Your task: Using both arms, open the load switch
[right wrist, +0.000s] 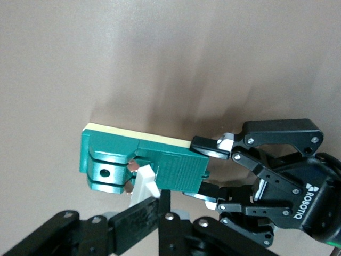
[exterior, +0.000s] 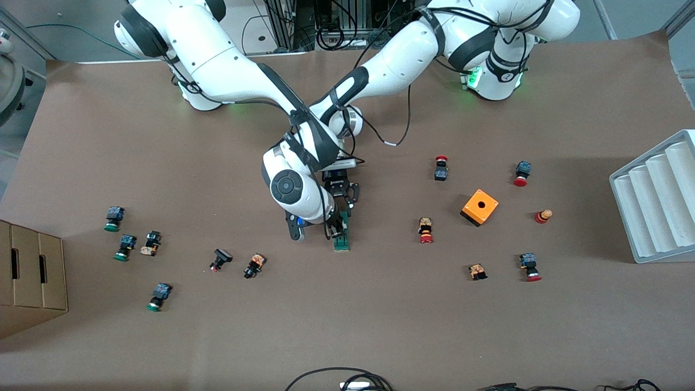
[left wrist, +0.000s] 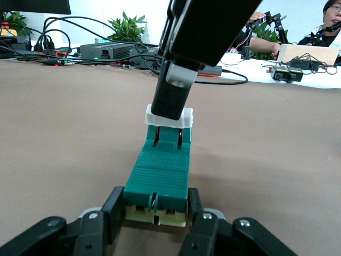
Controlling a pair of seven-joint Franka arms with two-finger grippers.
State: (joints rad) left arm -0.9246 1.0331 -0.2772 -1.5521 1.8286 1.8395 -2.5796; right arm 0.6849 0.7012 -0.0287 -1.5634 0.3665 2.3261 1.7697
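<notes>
Brown paper covers the bench (exterior: 380, 326) from edge to edge, and near its middle I have both arms meeting over the load switch (exterior: 342, 238), which lies flat on the paper with its long side running toward the front camera.

From the left wrist view I see the left gripper (left wrist: 155, 216) low on the bench with its fingers (left wrist: 113, 212) closed against both sides of the switch's green body (left wrist: 159, 176), clamping the end nearer to that arm's base. The right wrist view shows the same grip (right wrist: 205, 169) from above.

My right gripper (right wrist: 145, 200) comes down from above onto the switch's other end. Its fingers (left wrist: 170, 90) are pinched on the white lever (right wrist: 144, 186), which stands up out of the green body.

Round about, small push buttons lie scattered: green-capped ones (exterior: 114, 218) toward the right arm's end of the bench, red-capped ones (exterior: 441, 167) toward the left arm's end. An orange box with a hole (exterior: 480, 207) sits among the red ones. I can also see a cardboard box (exterior: 30, 277) at the right arm's edge and a grey ridged tray (exterior: 651, 201) at the left arm's edge.
</notes>
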